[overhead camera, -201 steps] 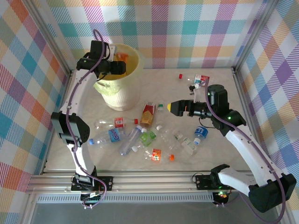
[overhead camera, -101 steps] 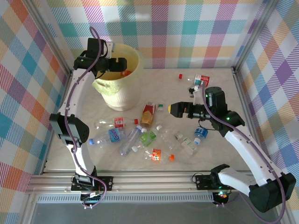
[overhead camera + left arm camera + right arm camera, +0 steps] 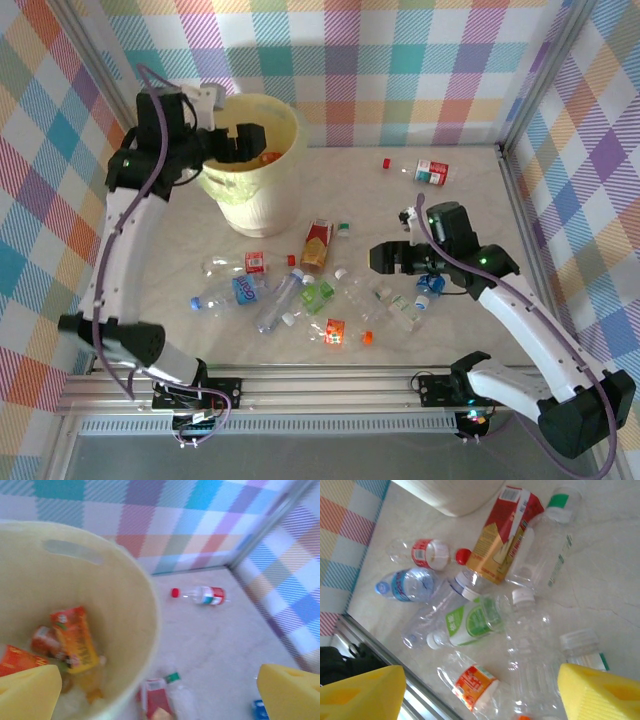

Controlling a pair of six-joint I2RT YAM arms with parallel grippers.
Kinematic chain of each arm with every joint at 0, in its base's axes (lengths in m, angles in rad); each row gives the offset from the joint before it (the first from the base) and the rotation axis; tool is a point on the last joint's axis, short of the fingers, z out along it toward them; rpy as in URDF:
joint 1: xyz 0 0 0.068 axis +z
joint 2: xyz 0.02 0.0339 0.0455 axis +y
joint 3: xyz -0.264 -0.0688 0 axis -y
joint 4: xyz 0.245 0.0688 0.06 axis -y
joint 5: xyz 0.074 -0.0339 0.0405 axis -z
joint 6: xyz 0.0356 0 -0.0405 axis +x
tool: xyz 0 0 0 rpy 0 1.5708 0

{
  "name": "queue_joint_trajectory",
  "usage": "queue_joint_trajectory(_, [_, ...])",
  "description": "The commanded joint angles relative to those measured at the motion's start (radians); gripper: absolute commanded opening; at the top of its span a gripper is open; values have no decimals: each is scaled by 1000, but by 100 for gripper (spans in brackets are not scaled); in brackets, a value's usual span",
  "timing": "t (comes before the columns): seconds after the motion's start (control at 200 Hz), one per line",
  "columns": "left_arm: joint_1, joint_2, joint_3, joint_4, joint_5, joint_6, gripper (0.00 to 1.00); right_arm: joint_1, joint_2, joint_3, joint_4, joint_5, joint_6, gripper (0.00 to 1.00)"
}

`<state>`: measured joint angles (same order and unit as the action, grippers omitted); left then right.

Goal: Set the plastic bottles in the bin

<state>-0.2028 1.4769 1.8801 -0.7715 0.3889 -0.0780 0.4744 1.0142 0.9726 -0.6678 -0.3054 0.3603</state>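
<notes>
- Lying loose across the middle of the table, most plastic bottles wait; a few drink packs rest already inside the bin at the far left.
- The left gripper hangs over the bin mouth, pads spread wide and empty, so it seems free for a bottle.
- The right gripper hovers over the pile, jaws apart, pinching nothing; picking seems the step in hand.
- The next move probably calls for lowering onto the clear bottle alone.
- The green-label bottle just beside it may get caught; a red-label bottle lies well apart.
</notes>
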Motion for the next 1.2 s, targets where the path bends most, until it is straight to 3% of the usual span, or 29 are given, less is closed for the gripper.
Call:
queue_joint_trajectory(0.0, [-63, -116, -166, 47, 92, -95, 100, 31, -16, -28, -95, 48, -35, 75])
queue_joint_trajectory(0.175, [-183, -324, -441, 110, 75, -213, 100, 112, 15, -50, -134, 110, -30, 71])
queue_joint_trajectory(0.285, [-263, -439, -583, 153, -3, -298, 100, 166, 52, -61, -146, 150, -26, 70])
queue_joint_trajectory(0.45, [-293, -547, -741, 172, -33, -447, 100, 237, 117, -88, -121, 222, -15, 70])
queue_joint_trajectory(0.57, [-294, -604, -846, 210, 14, -520, 100, 273, 176, -99, -87, 265, -10, 71])
queue_joint_trajectory(0.75, [-300, -699, -997, 312, 121, -507, 100, 305, 269, -95, -56, 317, -17, 72])
queue_joint_trajectory(0.97, [-317, -813, -1097, 350, 82, -479, 100, 320, 342, -92, -30, 335, -18, 72])
queue_joint_trajectory(1.195, [-321, -818, -1106, 357, 91, -482, 100, 340, 407, -84, -10, 347, -22, 72])
